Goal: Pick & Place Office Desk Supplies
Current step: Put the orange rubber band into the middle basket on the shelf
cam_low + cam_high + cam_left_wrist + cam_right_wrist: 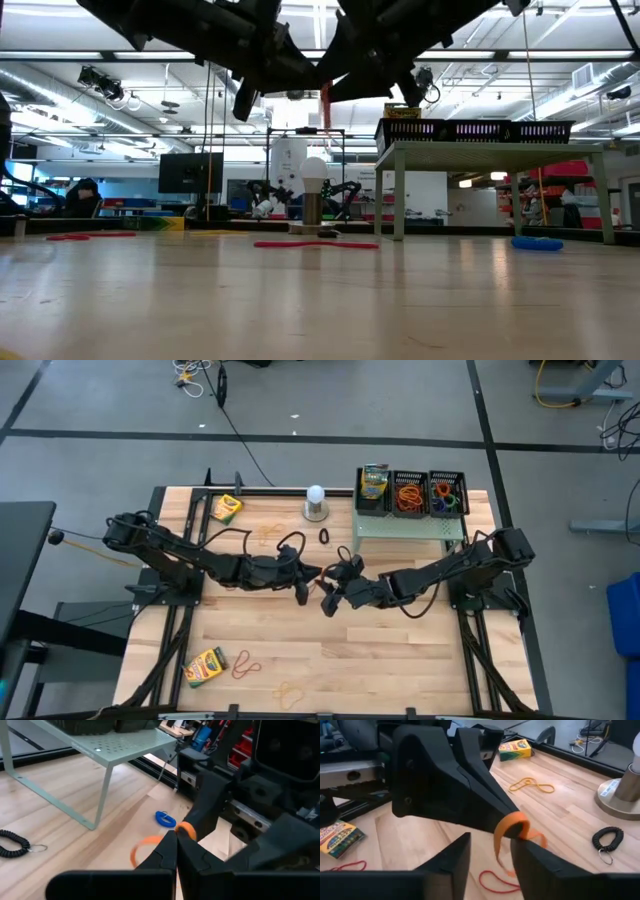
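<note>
Both arms meet above the table's middle. My left gripper (pixel 176 842) is shut on an orange rubber band (pixel 512 824). My right gripper (pixel 490 865) is open, one finger on each side of the band's hanging loop (pixel 501 854). In the high view the left gripper (pixel 303 586) and right gripper (pixel 330 597) face each other. Crayon boxes lie flat at the far left (pixel 226 507) and near left (pixel 205 667). Three black mesh baskets (pixel 408 493) stand on the pale green riser (pixel 405 526). One holds a crayon box (pixel 374 481); two hold bands. My left gripper pinches the orange band's upper bend (pixel 516 821) between its two fingertips, coming from the table's left and slanting down. The band is lifted clear of the table and its loop hangs slack below the tips. My right gripper: whether a finger (pixel 530 851) brushes the hanging loop, I cannot tell.
Loose bands lie on the wood: red (pixel 245 663) and tan (pixel 288 692) near the front edge, tan (pixel 268 532) at the far left, blue (pixel 165 818) by the riser's leg. A black coil ring (pixel 324 536) and the white ball on its base (pixel 316 502) stand toward the far edge.
</note>
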